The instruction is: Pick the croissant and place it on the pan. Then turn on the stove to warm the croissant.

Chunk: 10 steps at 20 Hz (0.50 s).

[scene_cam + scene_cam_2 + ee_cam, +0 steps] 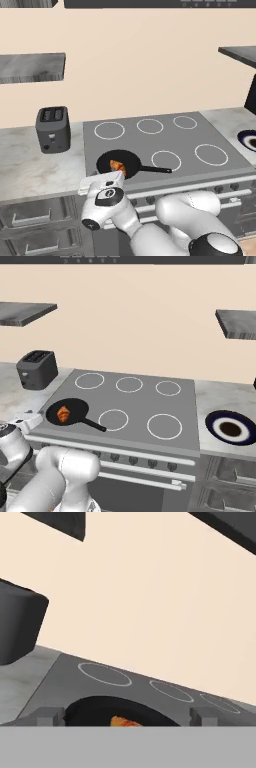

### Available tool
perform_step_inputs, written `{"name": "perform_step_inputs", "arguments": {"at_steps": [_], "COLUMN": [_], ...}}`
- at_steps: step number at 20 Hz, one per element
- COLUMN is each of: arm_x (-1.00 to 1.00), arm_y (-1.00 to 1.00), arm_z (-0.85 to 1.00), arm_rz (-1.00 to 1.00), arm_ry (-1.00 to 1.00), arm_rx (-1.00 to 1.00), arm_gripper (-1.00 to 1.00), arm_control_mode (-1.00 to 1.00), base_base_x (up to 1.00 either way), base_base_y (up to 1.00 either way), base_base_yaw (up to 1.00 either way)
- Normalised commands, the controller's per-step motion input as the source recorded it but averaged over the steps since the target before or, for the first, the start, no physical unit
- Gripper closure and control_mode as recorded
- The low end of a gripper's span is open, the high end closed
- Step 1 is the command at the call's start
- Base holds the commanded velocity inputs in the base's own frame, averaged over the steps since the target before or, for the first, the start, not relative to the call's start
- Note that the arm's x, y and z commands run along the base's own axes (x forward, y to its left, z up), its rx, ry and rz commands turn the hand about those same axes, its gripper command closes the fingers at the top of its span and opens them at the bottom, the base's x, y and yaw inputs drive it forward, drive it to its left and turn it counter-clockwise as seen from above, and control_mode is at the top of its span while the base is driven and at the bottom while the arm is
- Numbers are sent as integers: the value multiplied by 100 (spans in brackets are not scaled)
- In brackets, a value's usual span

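The croissant (118,166) (63,414), golden-orange, lies inside the black pan (106,160) (75,405) on the front left burner of the grey stove (150,142) (137,403). The pan's thin handle points right. My gripper (106,176) (31,419) hovers low at the stove's front edge, just in front of the pan and apart from it. It is open with nothing between its fingers. In the hand view the two fingertips (50,715) stand wide apart, and the pan (90,708) with the croissant (125,722) lies just beyond them.
A dark two-slot toaster (52,129) (36,369) (17,627) stands on the counter left of the stove. A dark blue plate (230,427) (248,140) sits on the right counter. Knobs (218,189) (115,457) line the stove's front. Shelves hang on the wall.
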Motion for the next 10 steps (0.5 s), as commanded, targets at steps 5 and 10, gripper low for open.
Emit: {"name": "perform_step_inputs", "arguments": {"at_steps": [5,10], "arm_x": [-9,-68], "arm_y": [-3,-2], "arm_z": [-8,-58], "arm_rz": [0,1], "arm_ry": [-5,-11], "arm_rx": [0,0], "arm_gripper": [-100,-100], "arm_control_mode": [-100,-100], "base_base_x": [0,0], "base_base_y": [0,0], "base_base_yaw": [0,0]}}
